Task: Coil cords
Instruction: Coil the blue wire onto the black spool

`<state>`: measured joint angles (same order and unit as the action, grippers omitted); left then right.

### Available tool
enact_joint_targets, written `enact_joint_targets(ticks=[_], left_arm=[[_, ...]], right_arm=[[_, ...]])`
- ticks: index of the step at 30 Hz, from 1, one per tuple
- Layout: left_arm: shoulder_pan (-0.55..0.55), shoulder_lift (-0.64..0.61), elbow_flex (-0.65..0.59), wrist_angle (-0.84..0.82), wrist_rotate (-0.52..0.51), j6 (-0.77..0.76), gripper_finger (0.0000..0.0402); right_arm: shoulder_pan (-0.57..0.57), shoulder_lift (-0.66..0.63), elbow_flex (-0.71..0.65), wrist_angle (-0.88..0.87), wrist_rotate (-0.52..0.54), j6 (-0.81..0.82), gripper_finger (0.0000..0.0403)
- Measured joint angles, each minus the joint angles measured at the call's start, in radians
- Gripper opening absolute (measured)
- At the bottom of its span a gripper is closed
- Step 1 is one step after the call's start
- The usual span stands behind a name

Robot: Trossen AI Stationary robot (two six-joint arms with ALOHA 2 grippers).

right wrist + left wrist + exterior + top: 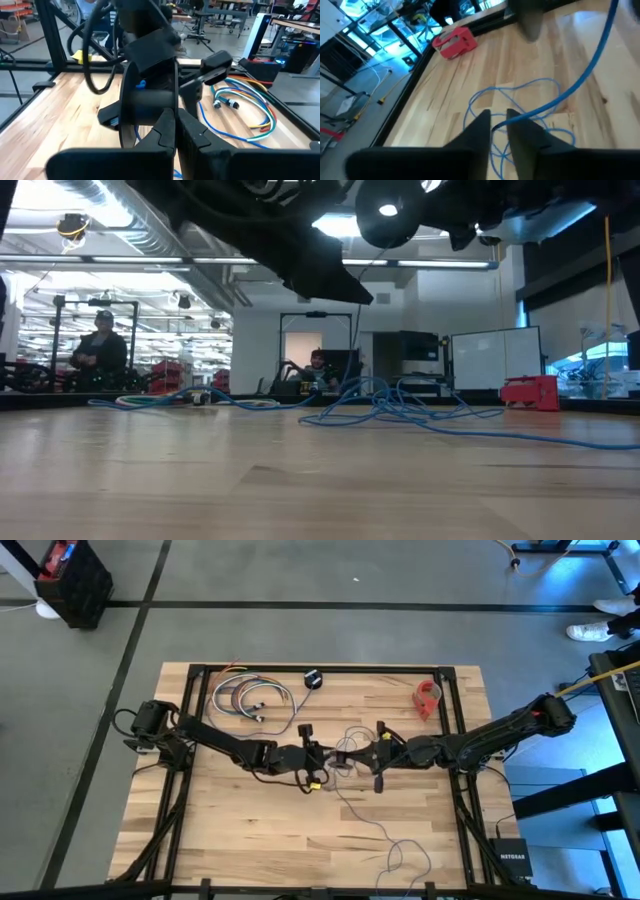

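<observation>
The pale wooden slatted table is spanned by both dark arms, met at its middle. The left gripper is seen with its fingers narrowly apart around a strand of the thin blue-looking cord, which runs up taut; a firm clamp cannot be told. The right gripper is held with fingers together just before a black round spool. Loose cord is spread in loops across the table's middle and near edge. The red plastic object is set near the far right corner.
</observation>
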<state>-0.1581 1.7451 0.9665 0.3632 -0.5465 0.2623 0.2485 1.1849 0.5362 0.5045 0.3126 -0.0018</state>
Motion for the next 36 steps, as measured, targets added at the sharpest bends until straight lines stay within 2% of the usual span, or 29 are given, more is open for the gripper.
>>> enact_joint_targets(ticks=[3, 10, 18, 26, 29, 36], left_arm=[[0.001, 0.000, 0.000, -0.025, 0.000, -0.001, 0.0007], [-0.013, -0.059, 0.000, -0.163, -0.095, -0.036, 0.0003], [-0.014, -0.188, 0.000, -0.307, -0.098, -0.239, 0.0003], [-0.012, -0.229, -0.001, -0.300, -0.088, -0.339, 0.0003], [-0.011, -0.246, -0.002, -0.266, -0.044, -0.374, 0.0003], [-0.011, -0.238, -0.002, -0.145, 0.021, -0.394, 0.0003]], right_arm=[[0.000, 0.009, 0.000, 0.022, 0.000, -0.007, 0.0003], [0.000, 0.009, 0.001, -0.082, 0.055, -0.010, 0.0003], [0.000, 0.025, 0.003, -0.192, 0.194, -0.031, 0.0003], [-0.001, 0.145, 0.005, -0.121, 0.284, -0.033, 0.0003], [0.000, 0.179, 0.005, -0.095, 0.333, -0.031, 0.0003], [-0.051, 0.200, 0.004, -0.041, 0.305, -0.032, 0.0003]])
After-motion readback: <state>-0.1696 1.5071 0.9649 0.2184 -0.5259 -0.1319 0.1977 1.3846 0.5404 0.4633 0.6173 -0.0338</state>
